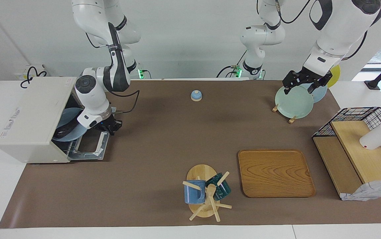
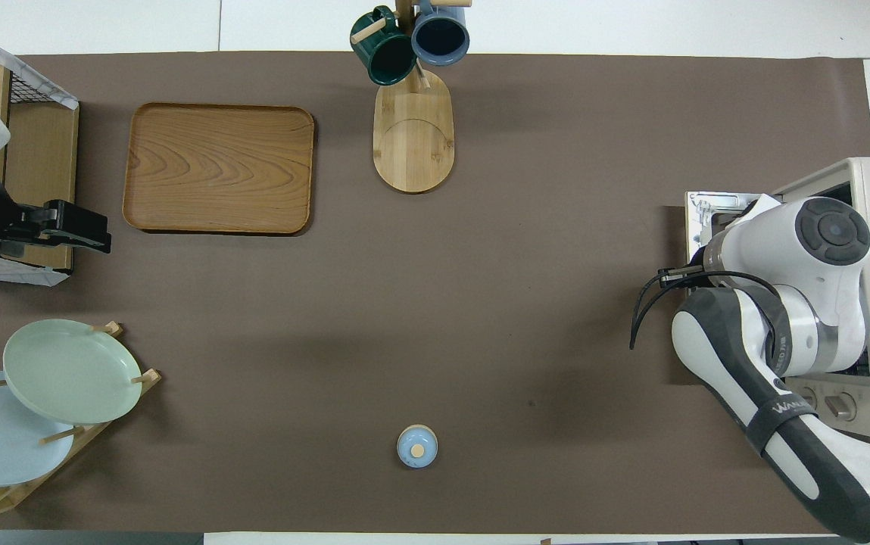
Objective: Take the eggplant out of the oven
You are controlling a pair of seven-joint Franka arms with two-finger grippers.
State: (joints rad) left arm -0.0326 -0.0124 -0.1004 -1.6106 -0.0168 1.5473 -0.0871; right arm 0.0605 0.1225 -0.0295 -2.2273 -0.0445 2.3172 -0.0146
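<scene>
So the oven (image 1: 31, 113) is sitting at the right arm's end of the table with its door (image 1: 89, 146) lying flat open in front of it. The eggplant (image 1: 65, 128) is lying inside on a blue plate (image 1: 72, 136) that's poking a bit out of the oven's mouth. Its long axis is running slantwise across the plate, one end pointing deeper into the oven and the other toward the opening on the side nearer the robots. Can't tell which end is the stem. The right gripper (image 1: 110, 127) is hanging low at the door's outer edge, near the middle, fingertips pressed together. I can't tell if it's pinching the handle. That arm's wrist is sitting right in front of the oven's mouth, and from overhead it's blocking most of the opening. Everything else is sitting well away from the oven toward the left arm's end: a small blue knobbed lid (image 1: 196, 95), a mug tree (image 1: 207, 192), a wooden tray (image 1: 275, 172), a plate rack (image 1: 293, 103) and a wire basket (image 1: 359, 114). The left gripper (image 1: 304, 84) is waiting near the plate rack, jaws spread, holding nothing.
</scene>
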